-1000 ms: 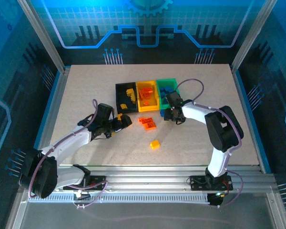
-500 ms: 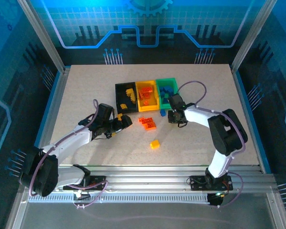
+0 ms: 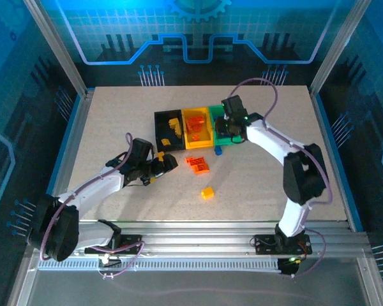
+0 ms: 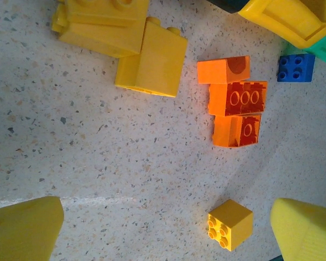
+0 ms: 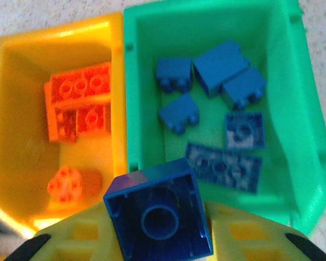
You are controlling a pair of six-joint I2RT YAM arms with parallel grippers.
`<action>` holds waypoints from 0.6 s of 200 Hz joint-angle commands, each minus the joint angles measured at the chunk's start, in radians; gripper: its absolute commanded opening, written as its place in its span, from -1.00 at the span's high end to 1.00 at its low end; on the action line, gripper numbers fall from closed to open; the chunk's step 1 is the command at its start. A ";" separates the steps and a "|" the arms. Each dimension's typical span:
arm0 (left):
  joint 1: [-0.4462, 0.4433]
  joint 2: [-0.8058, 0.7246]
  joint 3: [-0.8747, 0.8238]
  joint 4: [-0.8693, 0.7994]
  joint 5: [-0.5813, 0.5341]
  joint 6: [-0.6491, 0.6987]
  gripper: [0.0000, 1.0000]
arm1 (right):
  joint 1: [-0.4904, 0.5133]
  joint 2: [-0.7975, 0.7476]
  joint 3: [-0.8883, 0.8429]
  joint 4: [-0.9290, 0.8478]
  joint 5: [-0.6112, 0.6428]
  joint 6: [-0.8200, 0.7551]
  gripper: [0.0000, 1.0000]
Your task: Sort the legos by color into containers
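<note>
My right gripper (image 3: 230,125) (image 5: 160,235) hangs over the near edge of the green bin (image 3: 232,108) (image 5: 301,136), shut on a blue brick (image 5: 158,215) whose hollow underside faces the camera. Several blue bricks (image 5: 228,68) lie in that bin. Orange-red bricks (image 5: 79,100) lie in the yellow bin (image 3: 189,115) (image 5: 22,163). The black bin (image 3: 160,131) holds yellow bricks. My left gripper (image 3: 165,163) (image 4: 163,234) is open low over the table, nothing between its fingers (image 4: 22,228). On the table lie orange bricks (image 3: 198,164) (image 4: 236,100), a blue brick (image 3: 217,151) (image 4: 296,67) and a small yellow brick (image 3: 207,192) (image 4: 230,223).
Two bigger yellow bricks (image 4: 152,65) lie on the table close to the left gripper, in front of the black bin. The speckled table (image 3: 115,121) runs wide on both sides of the bins, with metal frame posts at its corners.
My right gripper has risen from the table in front of the green bin and swung back over that bin, carrying a blue brick. The left arm has stayed put.
</note>
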 commanded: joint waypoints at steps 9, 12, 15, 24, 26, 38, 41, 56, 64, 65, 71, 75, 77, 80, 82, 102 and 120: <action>0.009 -0.043 0.007 -0.032 0.013 0.030 -0.98 | -0.035 0.154 0.177 -0.097 0.032 0.000 0.24; 0.009 -0.046 0.007 -0.035 0.011 0.031 -0.98 | -0.036 0.166 0.195 -0.104 0.032 0.001 0.21; 0.009 -0.050 0.006 -0.038 0.009 0.032 -0.98 | -0.038 0.179 0.212 -0.112 0.030 0.002 0.16; 0.009 -0.057 0.005 -0.045 0.007 0.036 -0.98 | -0.041 0.214 0.258 -0.142 0.028 0.005 -0.07; 0.009 -0.059 0.005 -0.046 0.007 0.036 -0.98 | -0.043 0.219 0.267 -0.148 0.028 0.007 -0.12; 0.009 -0.065 0.005 -0.051 0.006 0.039 -0.98 | -0.039 0.232 0.285 -0.154 0.017 0.007 -0.31; 0.009 -0.068 0.004 -0.051 0.005 0.039 -0.98 | -0.039 0.230 0.286 -0.152 0.016 0.006 -0.32; 0.009 -0.073 0.006 -0.056 0.003 0.043 -0.98 | -0.030 0.216 0.273 -0.136 0.010 0.003 -0.34; 0.009 -0.074 0.005 -0.055 0.003 0.044 -0.98 | -0.020 0.211 0.265 -0.131 0.010 0.001 -0.33; 0.009 -0.075 0.005 -0.056 0.002 0.044 -0.98 | -0.019 0.211 0.264 -0.130 0.010 0.001 -0.33; 0.009 -0.076 0.007 -0.057 0.002 0.043 -0.98 | -0.013 0.211 0.262 -0.127 0.010 0.001 -0.31; 0.009 -0.076 0.008 -0.057 0.001 0.043 -0.98 | -0.009 0.213 0.262 -0.127 0.010 0.002 -0.29; 0.009 -0.076 0.008 -0.058 0.001 0.044 -0.98 | -0.007 0.215 0.262 -0.127 0.010 0.001 -0.27; 0.009 -0.077 0.008 -0.058 0.001 0.044 -0.98 | -0.004 0.218 0.264 -0.127 0.010 0.002 -0.25; 0.009 -0.077 0.007 -0.058 0.001 0.044 -0.98 | -0.004 0.220 0.264 -0.127 0.010 0.002 -0.24; 0.009 -0.077 0.007 -0.061 -0.005 0.049 -0.98 | 0.016 0.257 0.284 -0.144 0.016 0.014 -0.06; 0.009 -0.077 0.003 -0.064 -0.004 0.050 -0.98 | 0.031 0.269 0.278 -0.136 0.013 0.025 -0.06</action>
